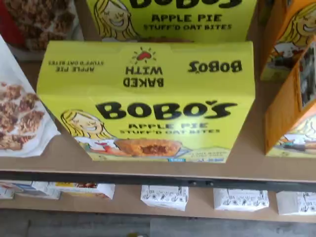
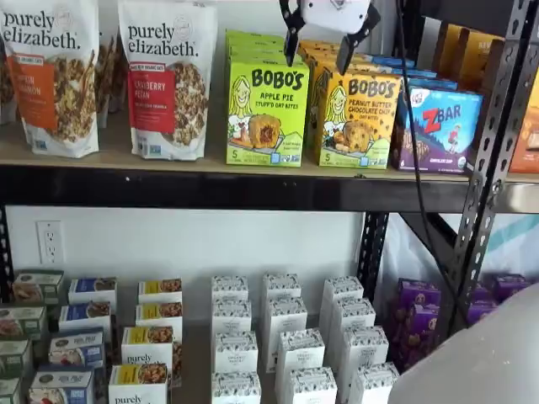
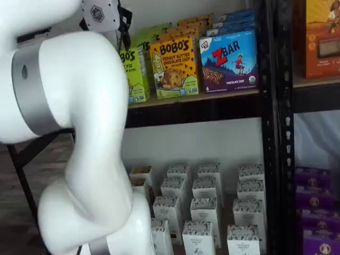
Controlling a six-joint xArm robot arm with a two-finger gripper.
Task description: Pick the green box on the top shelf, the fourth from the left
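Note:
The green box [image 2: 267, 114] stands upright at the front of the top shelf [image 2: 126, 160], between a granola bag and a yellow-orange Bobo's carton. The wrist view looks down on the green box [image 1: 148, 98], showing its lid and front face, with a second one like it behind. My gripper [image 2: 320, 46] hangs from the upper edge of a shelf view, open, with a plain gap between its black fingers [image 2: 290, 40]. It is above the box's right top corner and the neighbouring carton, holding nothing. In a shelf view the arm hides most of the green box [image 3: 134, 69].
A yellow-orange Bobo's carton [image 2: 358, 118] stands right beside the green box, then a ZBar box [image 2: 442, 126]. Granola bags [image 2: 168, 76] stand to the left. A black upright [image 2: 493, 126] rises at the right. Small cartons [image 2: 282, 337] fill the lower shelf. The white arm [image 3: 69, 106] fills one view.

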